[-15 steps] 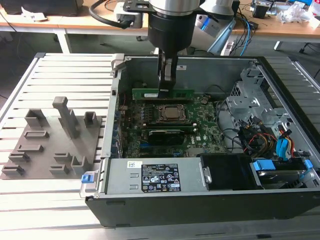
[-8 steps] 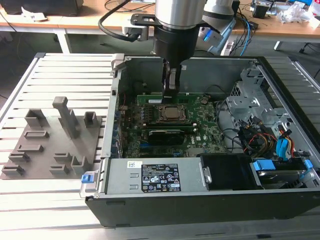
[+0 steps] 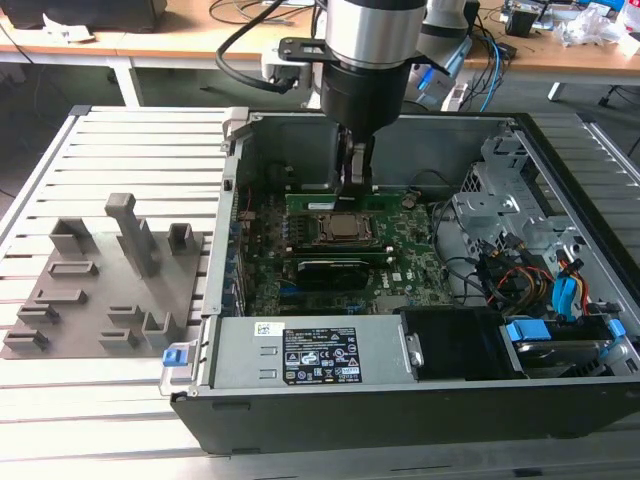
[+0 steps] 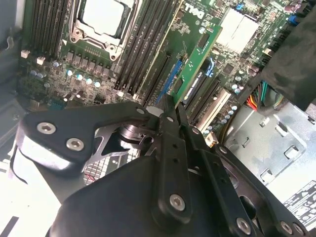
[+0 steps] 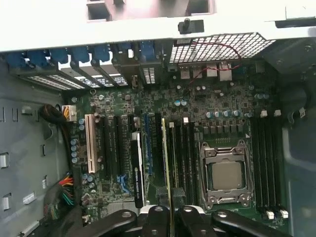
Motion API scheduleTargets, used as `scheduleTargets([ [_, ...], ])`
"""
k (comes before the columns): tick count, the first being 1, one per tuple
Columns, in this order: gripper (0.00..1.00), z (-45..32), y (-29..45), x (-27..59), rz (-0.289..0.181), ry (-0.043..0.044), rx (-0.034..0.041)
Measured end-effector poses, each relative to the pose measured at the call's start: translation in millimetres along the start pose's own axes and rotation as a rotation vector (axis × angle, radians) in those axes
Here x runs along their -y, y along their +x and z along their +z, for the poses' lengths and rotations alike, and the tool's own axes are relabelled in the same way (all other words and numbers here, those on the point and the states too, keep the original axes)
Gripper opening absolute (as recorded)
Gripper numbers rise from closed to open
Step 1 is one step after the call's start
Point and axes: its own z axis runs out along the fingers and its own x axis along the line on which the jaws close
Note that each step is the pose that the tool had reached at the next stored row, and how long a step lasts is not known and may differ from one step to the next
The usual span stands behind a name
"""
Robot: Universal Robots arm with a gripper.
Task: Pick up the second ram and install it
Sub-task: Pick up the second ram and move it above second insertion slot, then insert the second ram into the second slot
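Note:
My gripper [image 3: 355, 183] reaches down into the open computer case and is shut on the second ram [image 3: 320, 201], a long narrow green stick held by its upper edge. In the second wrist view the ram [image 4: 197, 54] sticks out past the fingertips [image 4: 167, 114], slanting over the board beside a blue slot. In the first wrist view I see the ram [image 5: 166, 158] edge-on, in line with the slots between the CPU socket [image 5: 226, 175] and a black expansion card [image 5: 137, 170]. Whether it sits in a slot I cannot tell.
The case walls [image 3: 232, 190] close in around the green motherboard [image 3: 405, 250]. A drive cage and cable bundle [image 3: 520, 250] fill the exterior view's right. A labelled metal shroud [image 3: 320, 355] spans the front. A grey fixture block [image 3: 110, 290] lies outside on the slatted table.

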Motion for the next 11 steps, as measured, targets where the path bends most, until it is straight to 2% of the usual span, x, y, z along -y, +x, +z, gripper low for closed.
scheduleTargets([
  [11, 0.14, 0.2, 0.0, 0.6, 0.0, 0.0, 0.0001],
])
